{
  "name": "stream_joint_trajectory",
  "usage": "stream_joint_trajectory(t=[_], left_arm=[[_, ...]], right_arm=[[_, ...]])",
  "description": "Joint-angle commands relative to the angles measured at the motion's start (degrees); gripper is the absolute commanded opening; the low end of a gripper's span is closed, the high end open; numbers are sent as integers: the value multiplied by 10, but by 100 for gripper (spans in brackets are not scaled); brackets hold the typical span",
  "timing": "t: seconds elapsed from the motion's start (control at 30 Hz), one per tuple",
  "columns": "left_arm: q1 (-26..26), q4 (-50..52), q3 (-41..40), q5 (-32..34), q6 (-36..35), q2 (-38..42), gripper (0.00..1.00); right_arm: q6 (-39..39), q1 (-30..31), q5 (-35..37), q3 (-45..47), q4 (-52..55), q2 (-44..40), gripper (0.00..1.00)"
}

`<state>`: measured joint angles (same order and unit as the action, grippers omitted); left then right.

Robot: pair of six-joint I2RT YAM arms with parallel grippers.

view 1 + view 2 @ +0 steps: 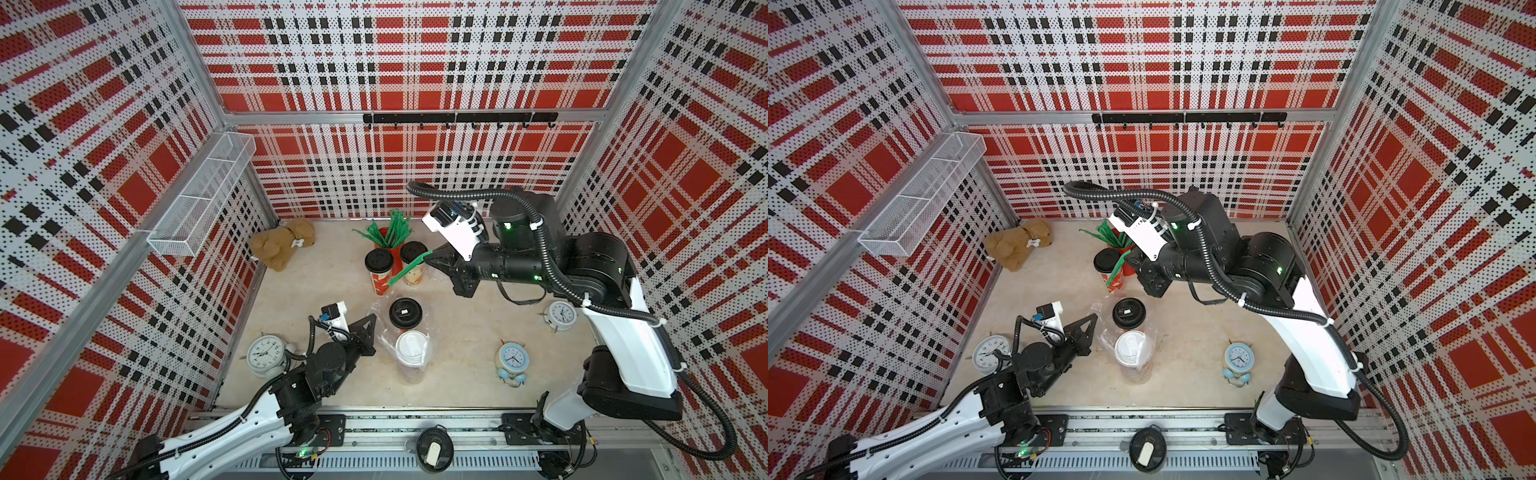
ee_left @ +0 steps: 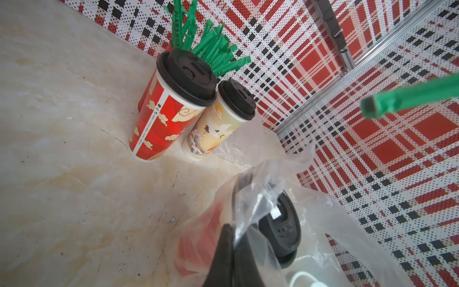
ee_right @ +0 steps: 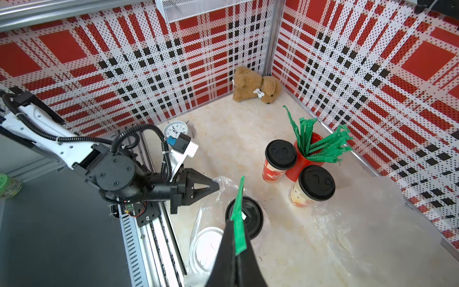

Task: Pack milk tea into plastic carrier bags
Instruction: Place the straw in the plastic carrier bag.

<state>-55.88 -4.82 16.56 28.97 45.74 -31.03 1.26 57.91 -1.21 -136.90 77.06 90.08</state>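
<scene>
Your left end effector (image 3: 217, 185) is clenched on the rim of the bag (image 1: 384, 338) mid-tabletop. That bag holds a black-lidded cup (image 1: 405, 312) and a white-lidded cup (image 1: 411, 348). Your right end effector (image 1: 430, 259) is grasping a green straw (image 1: 407, 269) in the air. Two more cups (image 1: 379, 262) stand just beside the straw holder (image 3: 301, 164) at the back. A second bag (image 3: 360, 218) lies flat near them.
</scene>
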Motion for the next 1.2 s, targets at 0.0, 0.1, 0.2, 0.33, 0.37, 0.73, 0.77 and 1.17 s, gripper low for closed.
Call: stream_joint_trajectory(t=[0.0, 0.1, 0.2, 0.33, 0.37, 0.73, 0.77, 1.17], left_arm=[[-3, -9, 18, 13, -9, 1, 0], [-4, -10, 20, 12, -8, -8, 0], [-4, -12, 22, 10, -9, -15, 0], [-4, -16, 23, 7, -9, -21, 0], [-4, -17, 23, 8, -9, -21, 0], [-12, -24, 12, 15, -14, -3, 0], [-12, -24, 11, 15, -14, 0, 0], [-12, -24, 1, 19, -13, 10, 0]], right_arm=[[-21, 5, -20, 20, 26, -9, 0], [-28, 5, -39, 27, 33, -15, 0], [-32, 6, -56, 46, 28, -24, 0], [-34, 6, -61, 73, 15, -31, 0], [-34, 6, -61, 83, 6, -33, 0], [-21, 6, -38, 144, -54, -26, 0], [-20, 6, -35, 145, -56, -23, 0], [-13, -3, -32, 172, -101, 5, 0]])
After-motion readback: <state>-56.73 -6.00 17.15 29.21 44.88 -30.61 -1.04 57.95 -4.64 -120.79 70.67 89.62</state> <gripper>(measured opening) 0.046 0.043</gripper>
